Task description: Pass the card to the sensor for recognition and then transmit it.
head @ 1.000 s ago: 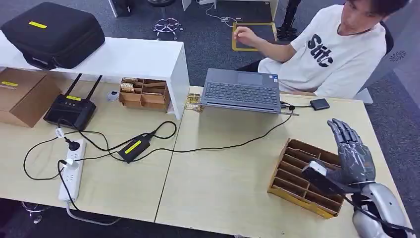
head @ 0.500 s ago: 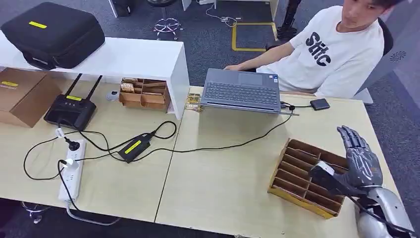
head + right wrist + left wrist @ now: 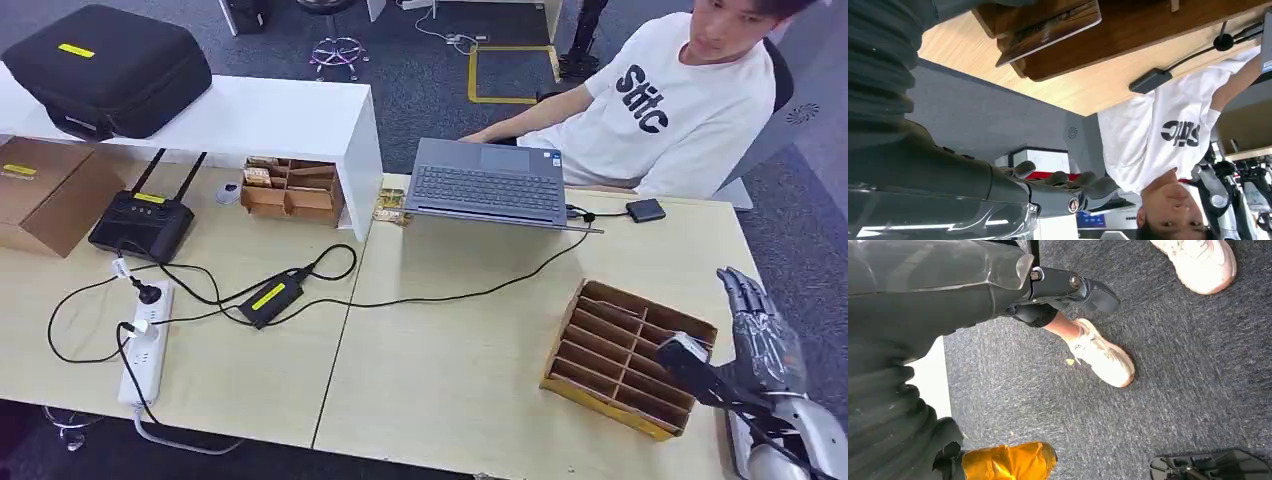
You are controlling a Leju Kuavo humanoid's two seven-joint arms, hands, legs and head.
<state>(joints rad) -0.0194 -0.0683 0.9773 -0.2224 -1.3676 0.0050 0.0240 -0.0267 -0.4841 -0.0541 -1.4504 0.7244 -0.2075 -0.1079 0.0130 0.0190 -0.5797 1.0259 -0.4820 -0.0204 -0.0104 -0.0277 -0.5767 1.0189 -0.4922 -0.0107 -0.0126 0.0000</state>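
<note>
The right hand [image 3: 760, 335] is hovering with fingers spread and nothing in them beside the slotted cardboard tray [image 3: 625, 355] on the table [image 3: 470, 340] — a person's shirt [image 3: 680, 110] is reading "Stitc" — a card is distinguishable in a slot of the tray.

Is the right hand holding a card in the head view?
No. The right hand is open with fingers spread beside the cardboard divider tray, with no card in it.
</note>
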